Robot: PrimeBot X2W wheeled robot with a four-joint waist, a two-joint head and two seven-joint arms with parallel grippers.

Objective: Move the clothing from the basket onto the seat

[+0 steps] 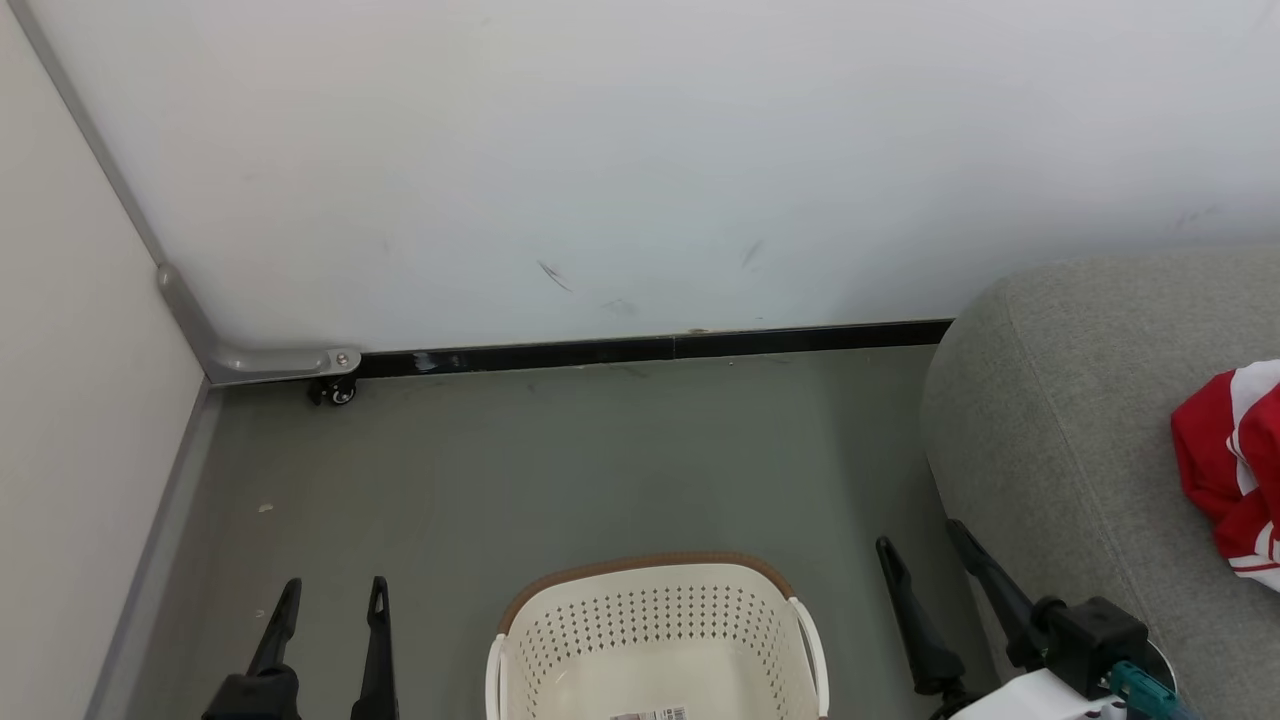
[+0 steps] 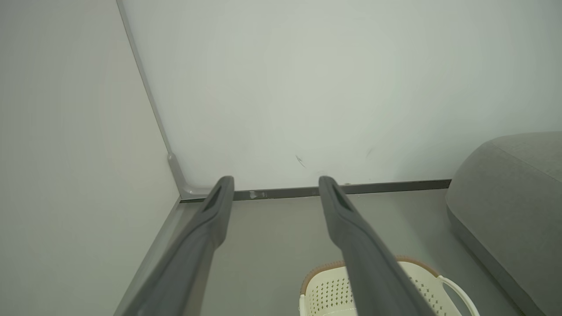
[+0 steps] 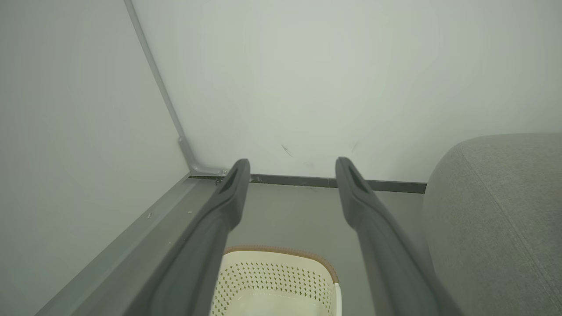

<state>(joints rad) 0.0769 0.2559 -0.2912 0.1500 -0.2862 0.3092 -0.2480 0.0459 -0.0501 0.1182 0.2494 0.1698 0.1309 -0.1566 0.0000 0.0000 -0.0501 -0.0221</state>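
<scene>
The cream-white basket with a brown rim stands on the floor at the bottom middle of the head view; the part of its inside that shows holds nothing. Red clothing with white stripes lies on the grey seat at the right edge. My left gripper is open, left of the basket, with nothing between its fingers. My right gripper is open between basket and seat, also holding nothing. The basket shows to the right of my left gripper. In the right wrist view the basket lies under my right gripper, the seat to its right.
A white wall with a black baseboard closes the far side. A pale wall panel runs along the left, with a grey bracket and small caster in the corner. Grey floor lies between wall and basket.
</scene>
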